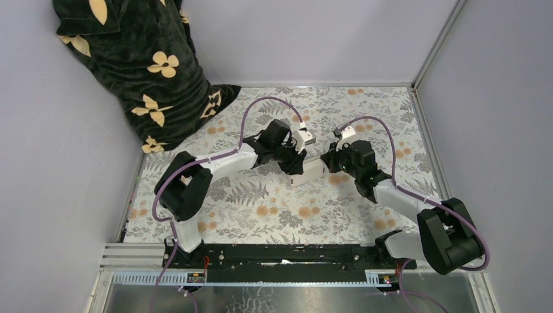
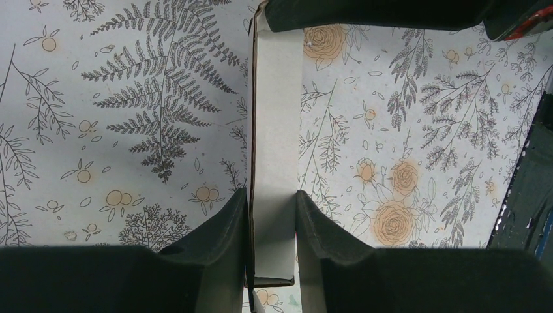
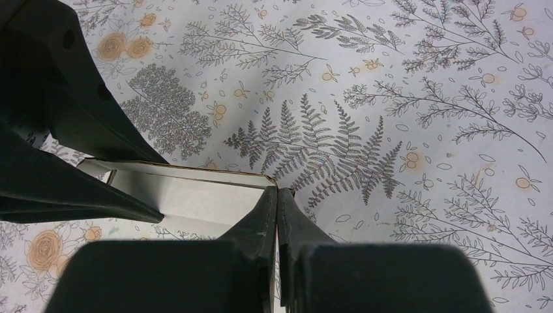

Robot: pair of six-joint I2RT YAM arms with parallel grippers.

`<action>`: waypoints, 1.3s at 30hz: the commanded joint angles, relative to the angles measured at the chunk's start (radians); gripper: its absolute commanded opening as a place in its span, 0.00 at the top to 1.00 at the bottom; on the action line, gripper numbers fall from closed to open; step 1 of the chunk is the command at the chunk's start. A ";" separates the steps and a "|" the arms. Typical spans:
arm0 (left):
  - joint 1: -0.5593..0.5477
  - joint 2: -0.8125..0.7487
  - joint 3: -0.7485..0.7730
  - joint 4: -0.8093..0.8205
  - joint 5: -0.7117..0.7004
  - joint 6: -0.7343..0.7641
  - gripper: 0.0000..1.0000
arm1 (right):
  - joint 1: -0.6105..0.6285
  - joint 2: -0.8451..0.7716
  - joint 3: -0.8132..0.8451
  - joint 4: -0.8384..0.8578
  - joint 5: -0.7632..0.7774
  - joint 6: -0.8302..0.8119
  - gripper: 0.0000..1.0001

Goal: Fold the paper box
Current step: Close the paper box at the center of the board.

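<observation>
The paper box [image 1: 308, 172] is white thin cardboard, partly folded into a long narrow tray, held above the middle of the floral table between both arms. My left gripper [image 1: 293, 165] is shut on it: in the left wrist view the pads [image 2: 229, 225] press both sides of the white strip [image 2: 276, 124]. My right gripper [image 1: 333, 163] is shut on the box's other end. In the right wrist view its fingertips [image 3: 277, 193] pinch the end wall of the box [image 3: 189, 195]. The left gripper's dark fingers [image 3: 65, 186] reach onto the box from the left.
A dark cloth with yellow flowers [image 1: 140, 62] hangs over the back left corner. Grey walls close the table at the back and both sides. A metal rail [image 1: 261, 277] runs along the near edge. A small red patch [image 2: 533, 19] shows beside the right gripper's body.
</observation>
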 commanded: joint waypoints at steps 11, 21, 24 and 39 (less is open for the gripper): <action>0.001 0.006 -0.019 -0.019 -0.124 0.014 0.75 | 0.031 -0.059 -0.122 0.096 -0.004 0.004 1.00; -0.002 0.000 -0.022 -0.019 -0.137 0.017 0.75 | 0.037 -0.068 -0.173 0.155 0.008 -0.023 1.00; -0.003 0.000 -0.022 -0.020 -0.137 0.020 0.75 | 0.037 -0.060 -0.180 0.174 0.011 -0.024 1.00; -0.003 -0.020 -0.025 -0.035 -0.172 0.045 0.75 | 0.063 -0.055 -0.235 0.284 0.052 -0.056 1.00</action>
